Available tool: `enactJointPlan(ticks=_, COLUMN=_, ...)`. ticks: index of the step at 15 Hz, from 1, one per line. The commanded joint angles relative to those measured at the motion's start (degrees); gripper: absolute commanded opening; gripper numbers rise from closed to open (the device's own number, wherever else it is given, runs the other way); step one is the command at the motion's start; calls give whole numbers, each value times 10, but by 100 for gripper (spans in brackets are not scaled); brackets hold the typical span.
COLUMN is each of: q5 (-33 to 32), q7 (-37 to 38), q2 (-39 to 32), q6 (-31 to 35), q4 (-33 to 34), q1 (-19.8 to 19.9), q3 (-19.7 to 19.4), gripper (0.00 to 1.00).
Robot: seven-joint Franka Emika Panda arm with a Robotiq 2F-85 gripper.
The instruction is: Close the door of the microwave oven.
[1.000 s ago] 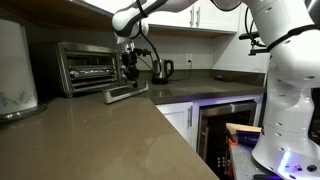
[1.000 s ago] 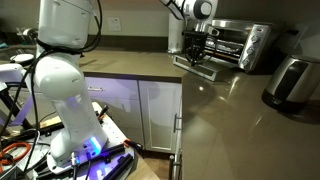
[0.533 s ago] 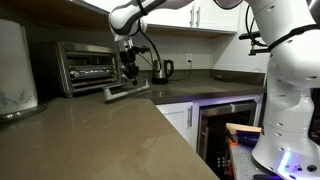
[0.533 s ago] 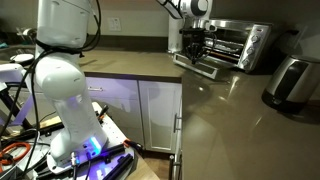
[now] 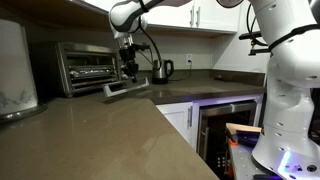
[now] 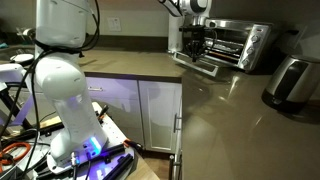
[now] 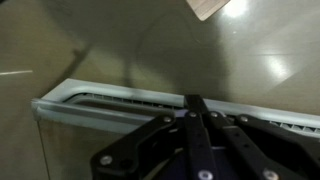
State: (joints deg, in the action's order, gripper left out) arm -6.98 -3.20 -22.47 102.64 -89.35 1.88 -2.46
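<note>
Black gripper (image 7: 194, 102): we read its fingers as drawn together with nothing showing between them; the tip sits at the door's outer edge. We cannot tell whether it touches the bar handle.
Arm: in both exterior views it reaches down from above to the front of the oven, with the gripper (image 5: 128, 72) hanging just over the door's free edge.
Step in hand: we judge this to be the early part of the upward swing, with most of the closing left to do.
Doing it well: we would keep the tip under or against the free edge and follow the arc about the lower hinge, lifting and then pushing inward. A straight push risks slipping off the rim or shoving the whole oven back.
Door (image 5: 125, 90): a silver frame around a dark pane. It is dropped forward from the oven's mouth and is much nearer flat than upright. The wrist view shows its pale metal rim (image 7: 110, 100) running across the picture.
Microwave oven (image 5: 88, 66): a silver box at the back of the counter, its dark inside open to view.
Counter (image 5: 120, 135): brown-grey and smooth.
Kettle (image 5: 162, 70): stands beside the oven, apart from the door.
</note>
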Motion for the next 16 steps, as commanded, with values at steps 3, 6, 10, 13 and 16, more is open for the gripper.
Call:
enactJointPlan(ticks=3, q5=-43, q7=41, q2=9, q6=18, q4=3, q1=-16, q3=-5, gripper=0)
enactJointPlan(ticks=6, q5=-58, q7=57, q2=15, q6=17, q4=0, q1=-22, q3=-5, gripper=0)
enactJointPlan(ticks=10, q5=-82, q7=76, q2=21, q6=13, q4=-1, q1=-29, q3=-7, gripper=0)
enactJointPlan(ticks=13, q5=-97, q7=85, q2=27, q6=13, q4=-1, q1=-30, q3=-9, gripper=0)
enactJointPlan(ticks=16, q5=-111, q7=90, q2=31, q6=11, q4=1, q1=-29, q3=-12, gripper=0)
